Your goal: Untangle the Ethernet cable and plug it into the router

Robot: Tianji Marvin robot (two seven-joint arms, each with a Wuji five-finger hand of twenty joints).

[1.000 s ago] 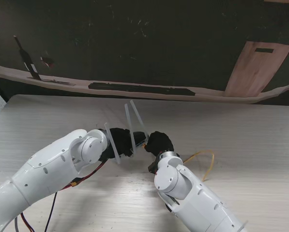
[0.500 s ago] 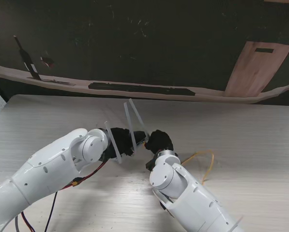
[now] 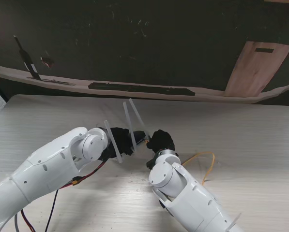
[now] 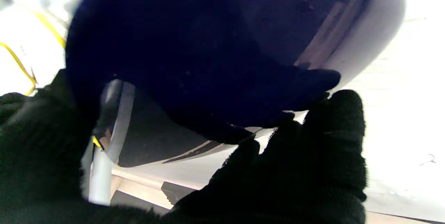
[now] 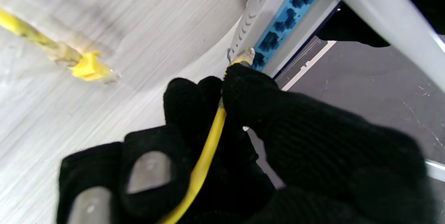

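Note:
My left hand (image 3: 118, 141), in a black glove, is shut on the router (image 4: 222, 53), lifted off the table with its white antennas (image 3: 129, 126) sticking up. The left wrist view shows the router's dark top face filling the frame, my fingers (image 4: 313, 168) curled around its edge. My right hand (image 3: 159, 141) is shut on the yellow Ethernet cable (image 5: 205, 161) just behind its plug (image 5: 241, 58). The plug tip touches the row of blue ports (image 5: 285, 18) on the router's back. The cable's other plug (image 5: 91, 67) lies loose on the table. A yellow cable loop (image 3: 205, 162) arcs to my right.
The light wood-grain table (image 3: 250, 135) carries only the cable's loose part. Red and black wires (image 3: 81, 181) hang under my left forearm. Beyond the table's far edge sit a dark wall, a flat black bar (image 3: 142, 89) and a leaning wooden board (image 3: 255, 67).
My right forearm has shifted slightly left and away from me; the right hand stays at the router's back with the cable. The left hand and router have barely moved.

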